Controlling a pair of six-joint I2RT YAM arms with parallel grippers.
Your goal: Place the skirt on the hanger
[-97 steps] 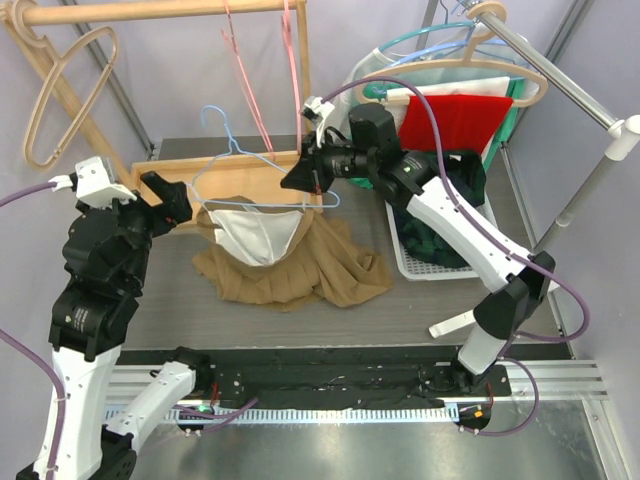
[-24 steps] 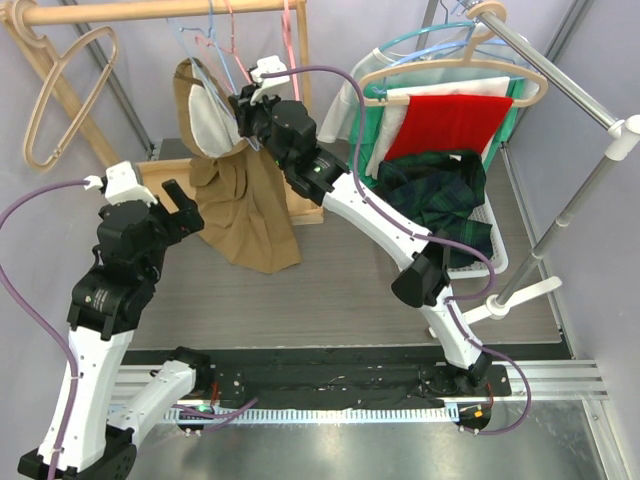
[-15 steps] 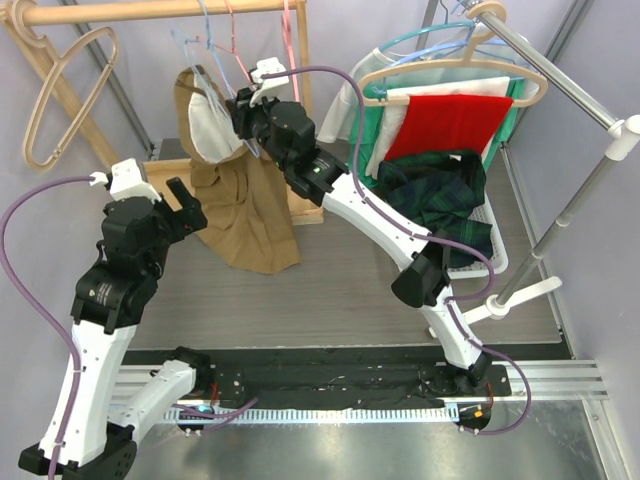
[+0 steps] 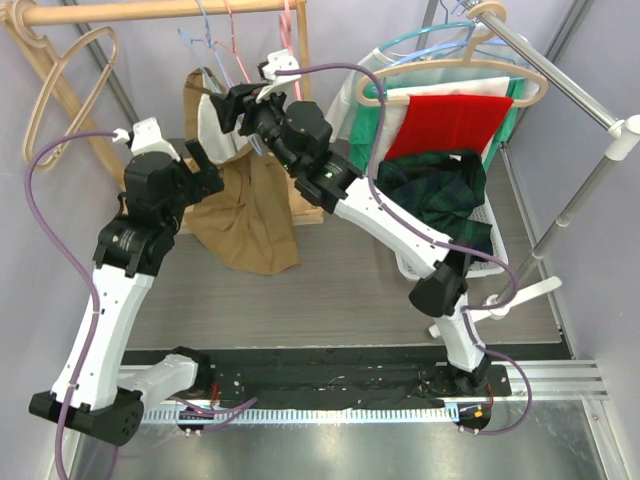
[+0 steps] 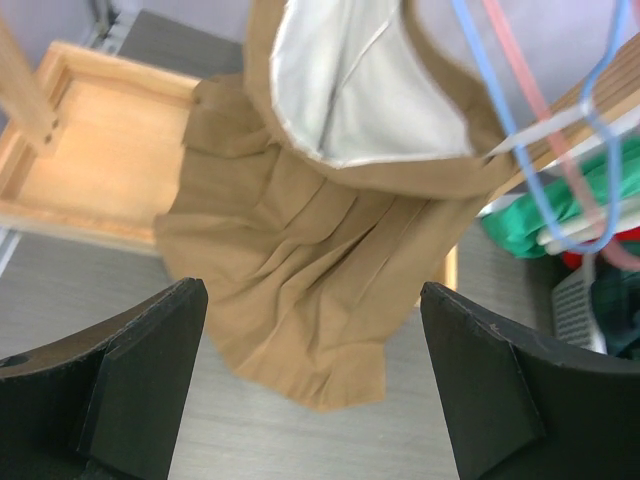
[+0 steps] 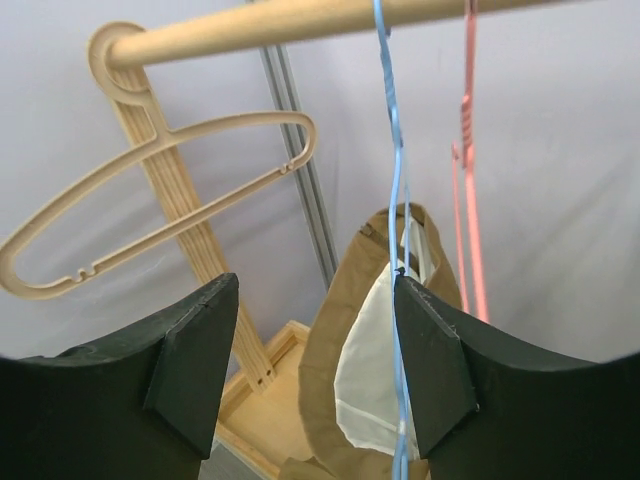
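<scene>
The tan skirt hangs by its waistband on the blue hanger, hooked over the wooden rail above the worktop's far left corner. The right gripper has its fingers apart on either side of the blue wire, pinching nothing. The left gripper faces the pleats with fingers wide and empty.

The step in hand looks like clearing away. The right fingers should draw straight back from the wire so that neither it nor the pink hanger beside it is snagged.

Only the right wrist view shows the wire running free between the fingers. The left wrist view shows the white lining and the hem draped toward the wooden base.
</scene>
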